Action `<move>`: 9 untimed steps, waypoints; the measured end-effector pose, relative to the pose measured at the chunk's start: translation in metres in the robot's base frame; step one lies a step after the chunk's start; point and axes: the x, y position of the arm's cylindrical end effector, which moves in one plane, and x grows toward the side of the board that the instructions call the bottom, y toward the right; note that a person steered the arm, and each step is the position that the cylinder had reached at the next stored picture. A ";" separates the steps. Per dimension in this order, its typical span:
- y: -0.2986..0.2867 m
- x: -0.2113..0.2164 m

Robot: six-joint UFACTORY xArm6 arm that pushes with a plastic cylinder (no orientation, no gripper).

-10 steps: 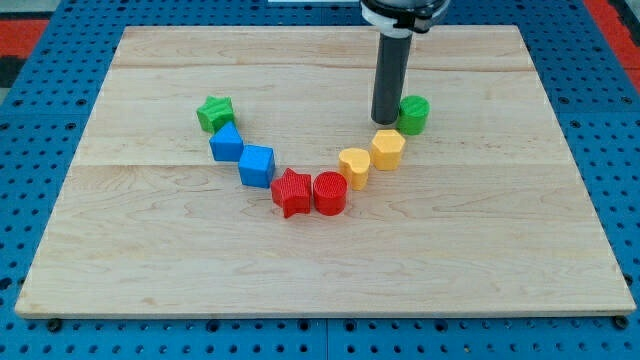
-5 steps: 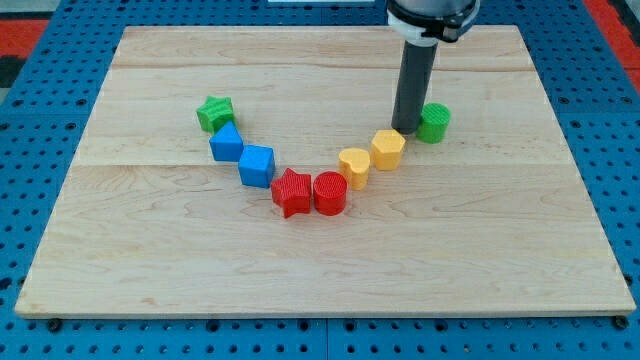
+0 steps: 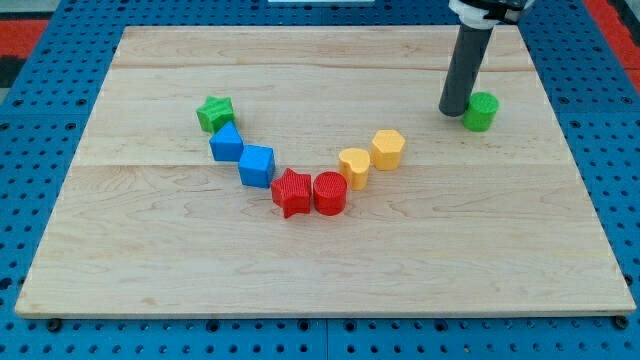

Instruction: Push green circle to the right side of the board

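Observation:
The green circle (image 3: 481, 111) stands on the wooden board (image 3: 320, 250) at the view's upper right, well clear of the other blocks. My tip (image 3: 455, 111) rests on the board right against the circle's left side. The dark rod rises from there out of the view's top.
A curved row of blocks lies mid-board: green star (image 3: 214, 113), blue block (image 3: 226, 142), blue cube (image 3: 256, 165), red star (image 3: 291, 192), red cylinder (image 3: 329, 193), yellow heart (image 3: 354, 166), yellow hexagon (image 3: 388, 149). The board's right edge (image 3: 575, 150) lies beyond the circle.
My tip has moved to the view's right and slightly up, pushing the green circle along from beside the yellow hexagon to the upper right. The other blocks have not moved.

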 end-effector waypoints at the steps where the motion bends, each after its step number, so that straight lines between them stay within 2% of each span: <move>1: 0.005 -0.016; 3: 0.028 -0.013; 6: 0.029 -0.006; 9: 0.024 0.023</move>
